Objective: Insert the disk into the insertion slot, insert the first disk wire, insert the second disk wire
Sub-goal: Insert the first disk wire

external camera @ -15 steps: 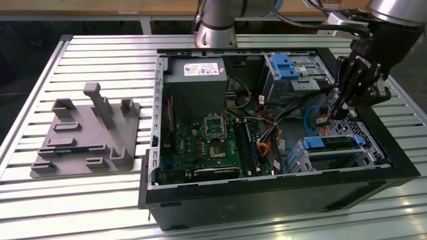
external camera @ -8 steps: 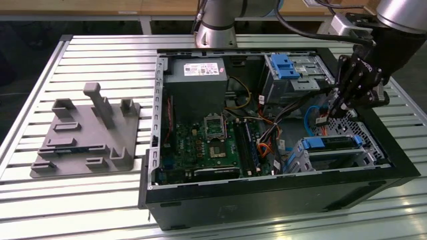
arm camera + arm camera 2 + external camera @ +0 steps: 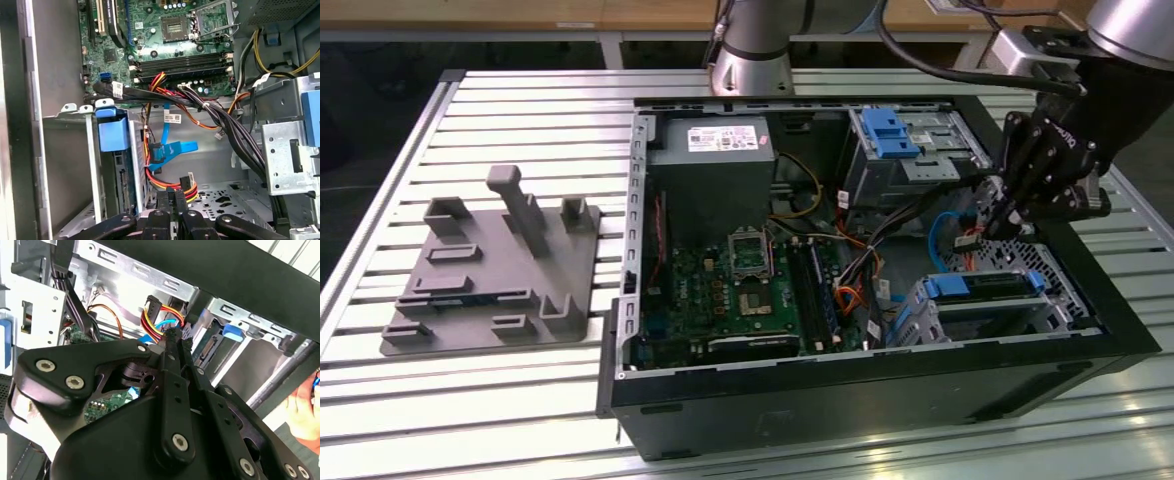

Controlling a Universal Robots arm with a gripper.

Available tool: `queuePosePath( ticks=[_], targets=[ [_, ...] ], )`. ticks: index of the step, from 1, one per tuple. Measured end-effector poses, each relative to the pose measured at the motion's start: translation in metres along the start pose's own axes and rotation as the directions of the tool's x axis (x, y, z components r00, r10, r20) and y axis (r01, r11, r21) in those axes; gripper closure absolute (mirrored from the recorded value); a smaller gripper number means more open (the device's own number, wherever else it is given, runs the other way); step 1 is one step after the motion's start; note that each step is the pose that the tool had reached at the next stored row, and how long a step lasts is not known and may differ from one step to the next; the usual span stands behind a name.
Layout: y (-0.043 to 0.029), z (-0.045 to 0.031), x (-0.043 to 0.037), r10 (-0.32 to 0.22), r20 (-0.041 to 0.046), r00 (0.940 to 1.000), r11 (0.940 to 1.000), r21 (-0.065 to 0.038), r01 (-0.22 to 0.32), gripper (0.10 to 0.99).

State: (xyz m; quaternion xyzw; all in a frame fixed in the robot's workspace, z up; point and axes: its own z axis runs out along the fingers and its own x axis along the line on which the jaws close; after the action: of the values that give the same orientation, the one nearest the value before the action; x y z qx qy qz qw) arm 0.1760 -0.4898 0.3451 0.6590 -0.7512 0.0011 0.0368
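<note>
Fingers of the gripper drawn close together, low inside the open computer case, tips right at the first disk wire, black plug loose just beside them; bundle pinched or not, impossible to tell. Just beyond, the second disk wire hanging down, dark plug dangling beside the wall of the insertion slot. The disk already seated in that slot, blue carrier end showing; farther off, the green motherboard.
</note>
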Motion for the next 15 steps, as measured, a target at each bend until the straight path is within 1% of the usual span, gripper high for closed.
queuePosePath(
  ticks=[2, 7, 12, 15],
  targets=[
    [0.0004, -0.0028, 0.0019, -0.001, 0.0014, 1.0, 1.0, 0.0, 0.001, 0.925],
    [0.0007, -0.0027, 0.0061, -0.012, 0.0013, 0.9999, 0.9999, 0.0, 0.012, 0.925],
    [0.0006, -0.0026, 0.0081, -0.041, -0.0002, 0.9992, 0.9992, 0.002, 0.041, 0.925],
    [0.0003, -0.0024, 0.0124, -0.047, -0.0006, 0.9989, 0.9989, 0.002, 0.047, 0.925]
  ],
)
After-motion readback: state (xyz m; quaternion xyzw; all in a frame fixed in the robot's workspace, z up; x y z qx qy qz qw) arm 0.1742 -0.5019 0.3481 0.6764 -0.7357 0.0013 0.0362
